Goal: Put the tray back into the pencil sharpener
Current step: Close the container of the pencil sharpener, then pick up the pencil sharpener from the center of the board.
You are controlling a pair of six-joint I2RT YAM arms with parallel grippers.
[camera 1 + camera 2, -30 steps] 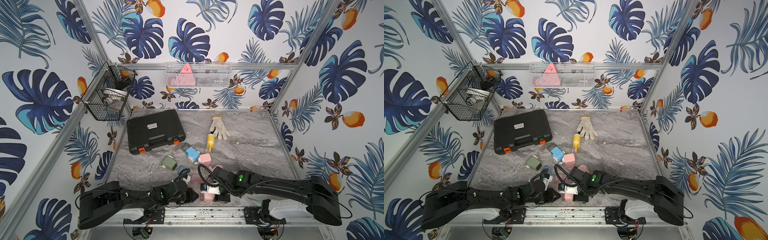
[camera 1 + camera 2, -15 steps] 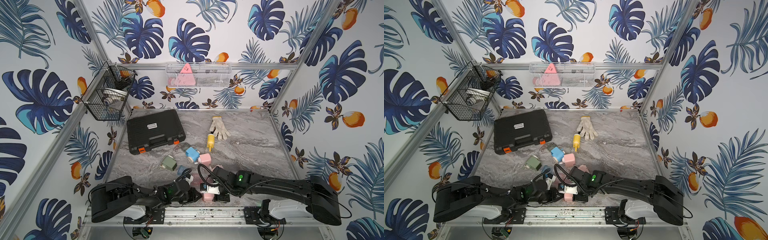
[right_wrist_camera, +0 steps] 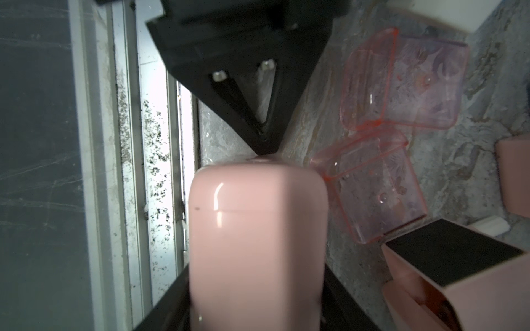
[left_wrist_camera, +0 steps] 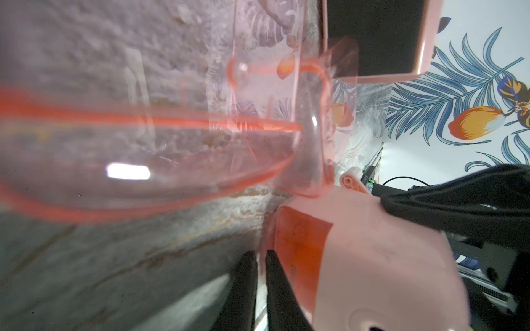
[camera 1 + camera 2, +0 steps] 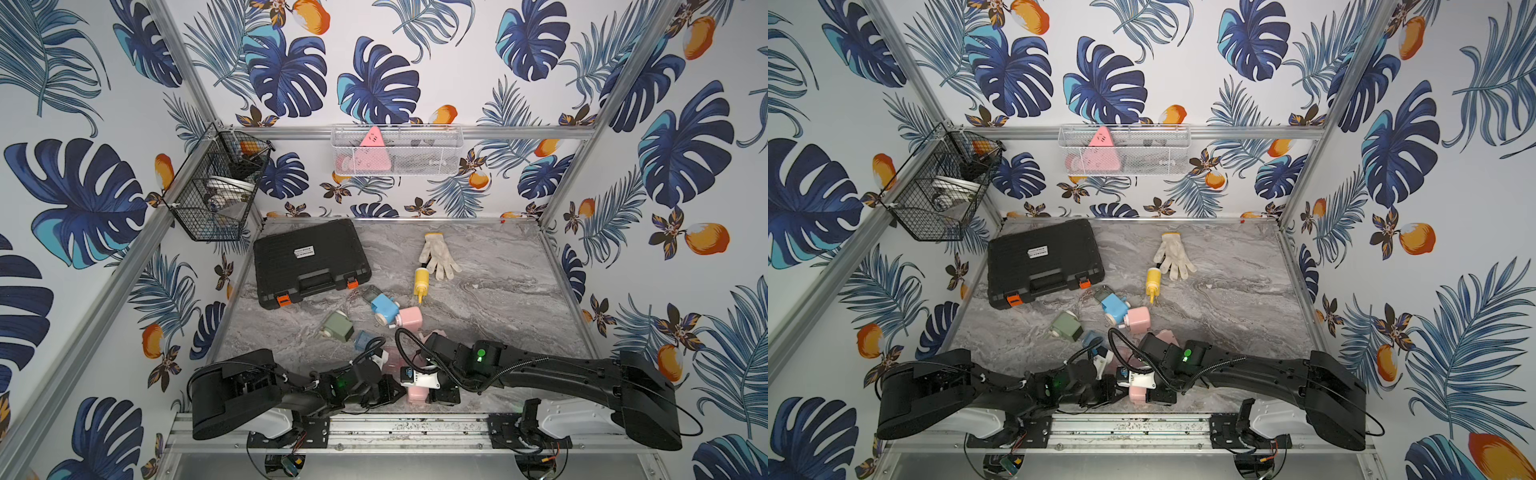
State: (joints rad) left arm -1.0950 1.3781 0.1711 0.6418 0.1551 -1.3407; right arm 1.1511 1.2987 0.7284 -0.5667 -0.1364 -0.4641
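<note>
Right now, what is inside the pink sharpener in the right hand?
The pink sharpener has a translucent orange tray in its slot, front showing, by the shut left hand. The shell hides the tray's inside and depth.

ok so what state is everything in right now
right gripper: shut on pink sharpener
left gripper: shut, tips against that sharpener
pink sharpener: held, tray looks in
loose trays: lying on table
second sharpener: slot looks empty
black case: closed
yellow bottle: lying down
</note>
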